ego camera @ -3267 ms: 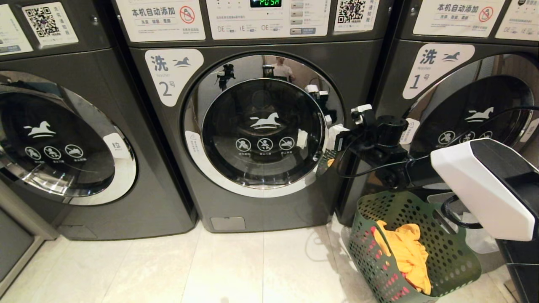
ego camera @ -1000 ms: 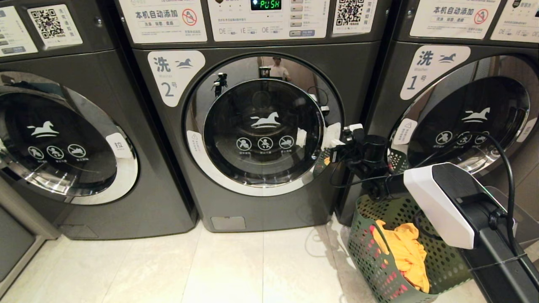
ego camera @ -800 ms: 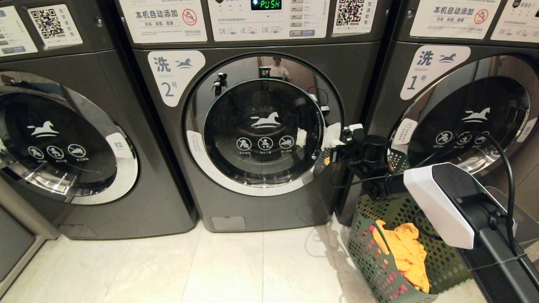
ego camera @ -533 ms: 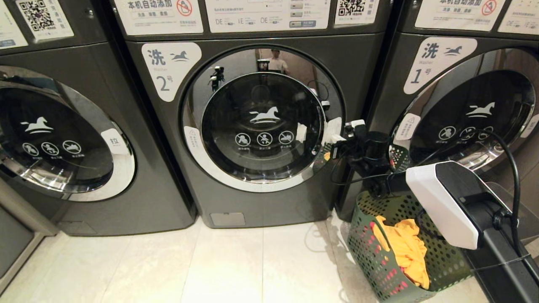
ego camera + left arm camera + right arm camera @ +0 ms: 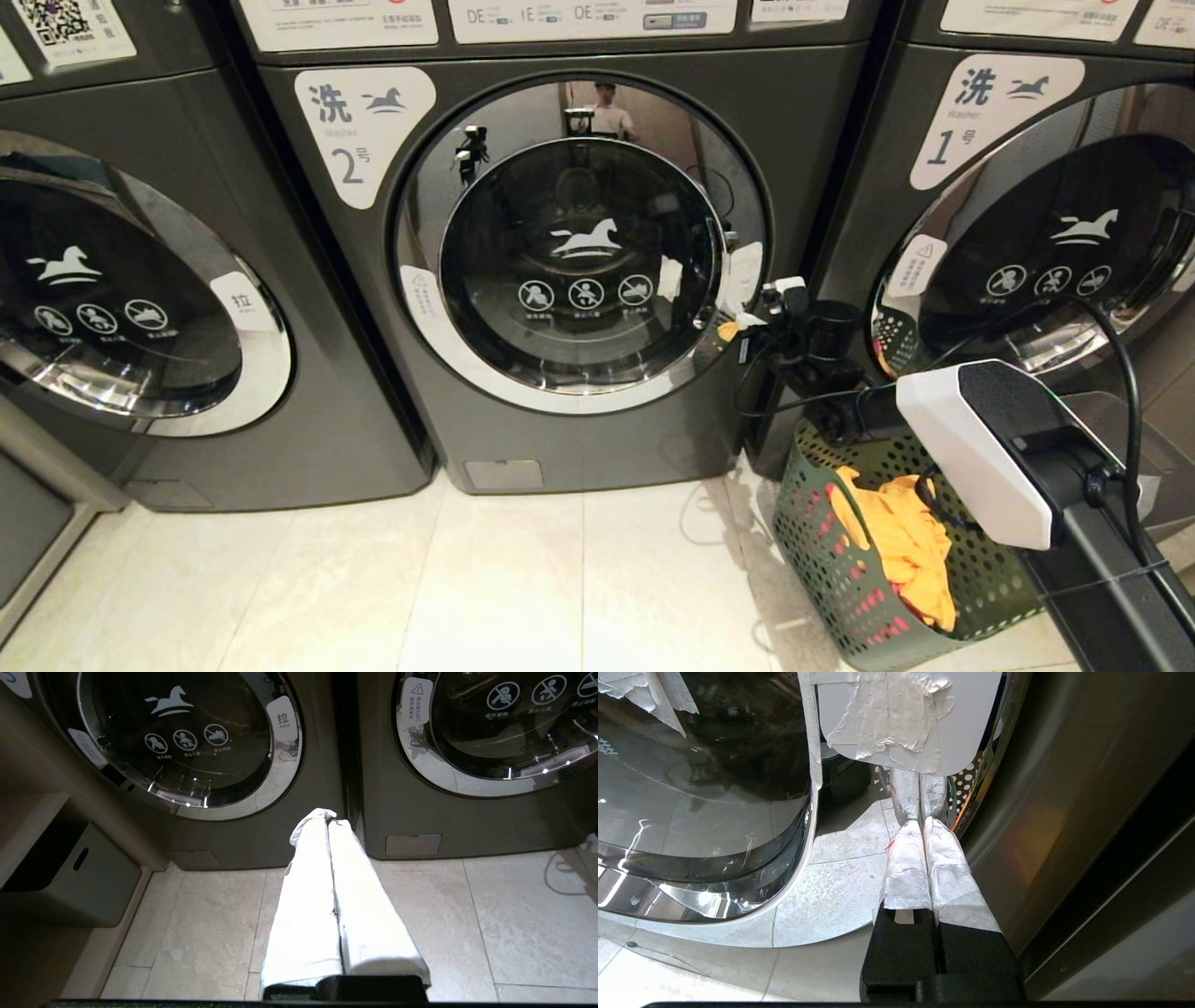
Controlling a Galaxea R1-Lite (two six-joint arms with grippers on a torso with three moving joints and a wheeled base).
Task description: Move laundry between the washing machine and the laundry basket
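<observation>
Tiled floor (image 5: 523,579) | washing machine (image 5: 579,252) dark grey, chrome-rimmed door shut

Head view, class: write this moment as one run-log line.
washing machine: door closed | laundry: in laundry basket | right gripper: shut, at door's chrome rim | left gripper: shut, empty, above floor

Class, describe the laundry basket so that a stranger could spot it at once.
Find the dark grey washing machine marked 2. On the pale tiled floor by its lower right corner stands the green perforated plastic laundry basket, the only holed container, holding yellow-orange cloth.
</observation>
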